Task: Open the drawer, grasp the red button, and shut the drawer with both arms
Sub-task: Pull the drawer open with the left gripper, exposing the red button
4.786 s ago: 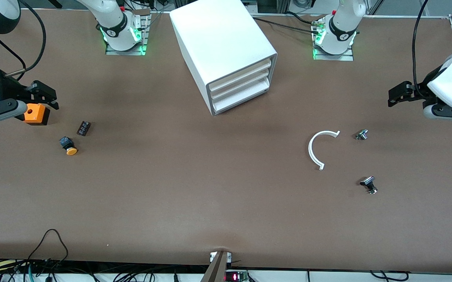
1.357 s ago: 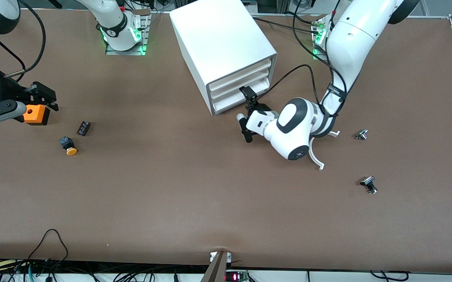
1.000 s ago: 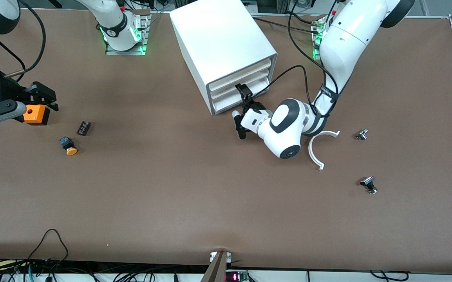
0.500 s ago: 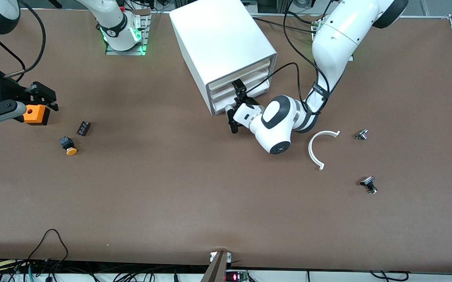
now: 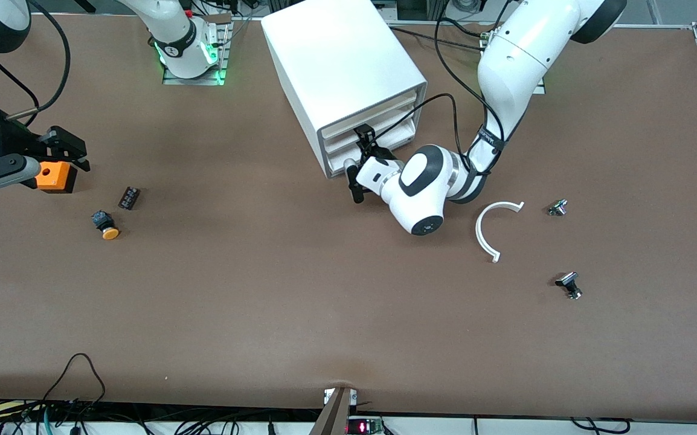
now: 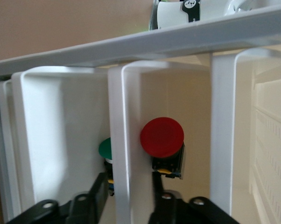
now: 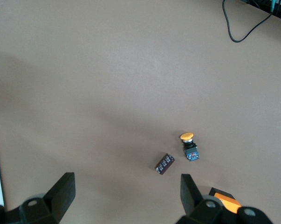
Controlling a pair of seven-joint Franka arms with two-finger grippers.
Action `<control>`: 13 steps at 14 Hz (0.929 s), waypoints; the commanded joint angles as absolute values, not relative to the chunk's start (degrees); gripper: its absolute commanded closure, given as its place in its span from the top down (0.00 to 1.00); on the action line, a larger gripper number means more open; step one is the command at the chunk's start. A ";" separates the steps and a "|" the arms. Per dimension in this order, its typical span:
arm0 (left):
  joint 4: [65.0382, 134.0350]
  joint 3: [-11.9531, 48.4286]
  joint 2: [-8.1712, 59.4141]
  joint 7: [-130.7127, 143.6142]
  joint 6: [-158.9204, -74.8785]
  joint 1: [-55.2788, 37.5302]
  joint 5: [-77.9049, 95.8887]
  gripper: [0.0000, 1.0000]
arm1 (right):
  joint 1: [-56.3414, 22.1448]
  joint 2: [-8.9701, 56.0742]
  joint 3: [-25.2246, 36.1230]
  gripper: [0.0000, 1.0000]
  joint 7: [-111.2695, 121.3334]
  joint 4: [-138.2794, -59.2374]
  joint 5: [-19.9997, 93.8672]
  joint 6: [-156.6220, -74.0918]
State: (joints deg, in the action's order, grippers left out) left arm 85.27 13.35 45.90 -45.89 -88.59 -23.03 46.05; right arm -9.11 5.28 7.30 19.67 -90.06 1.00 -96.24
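- The left gripper (image 6: 127,189) has its two black fingers (image 6: 94,198) one on each side of a thin white front wall, closing in on it but not yet pinching it.
- That wall is judged to be the lip of the drawer (image 5: 336,164), the middle of three in the white cabinet (image 5: 336,54); the wrist view alone does not make the level certain.
- Just past the wall, inside the cabinet, sits the button (image 6: 161,137); its round red cap faces outward on a dark body. A green-capped button (image 6: 105,148) peeks out in the level beside it.
- From the front camera all three drawer fronts look flush with the cabinet's frame; the drawer has not yet been pulled out.
- The left arm reaches down from its base to the cabinet's front, its wrist low over the table (image 5: 264,302).
- The right gripper (image 7: 126,184) waits at the right arm's end of the table, fingers wide apart and holding nothing; an orange box (image 5: 57,176) lies just beside it, and an orange-capped button (image 5: 105,225) lies on the table nearer to the front camera.
- Progress, as a judgement: the grasp for opening is still being closed. Pulling the drawer out, lifting the red button and pushing the drawer shut all remain.
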 commanded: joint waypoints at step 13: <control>78.76 9.93 48.86 -45.88 -87.28 -23.29 44.65 0.15 | -8.70 5.80 7.12 1.00 19.60 -88.77 1.67 -95.80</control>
